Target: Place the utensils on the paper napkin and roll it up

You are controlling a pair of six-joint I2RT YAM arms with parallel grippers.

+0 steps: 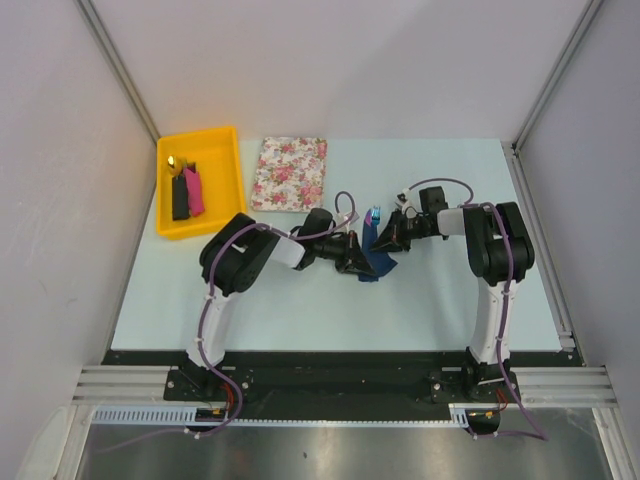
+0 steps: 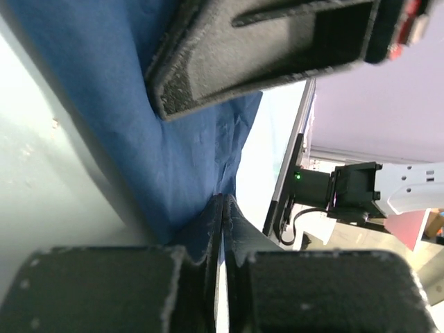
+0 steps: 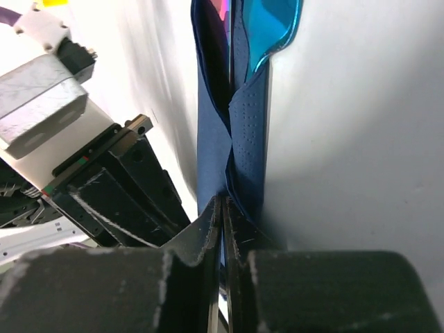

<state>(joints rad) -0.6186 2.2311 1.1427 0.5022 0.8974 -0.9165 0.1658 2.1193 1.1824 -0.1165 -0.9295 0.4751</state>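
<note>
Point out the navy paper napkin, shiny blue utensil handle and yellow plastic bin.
Navy paper napkin (image 3: 248,132): right wrist view, twisted middle.
Shiny blue utensil handle (image 3: 274,28): right wrist view, rounded end.
Yellow plastic bin (image 1: 221,165): top view, bare floor.

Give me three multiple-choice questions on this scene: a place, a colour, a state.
1. Where does the floral mat lie? A) just right of the yellow tray B) in the tray C) on the napkin
2. What colour is the napkin? A) red B) navy blue C) white
3. How is the right gripper? A) wide open B) shut on the napkin C) out of view
Answers: A, the top view shows them side by side; B, seen in both wrist views; B, it clamps the napkin.
</note>
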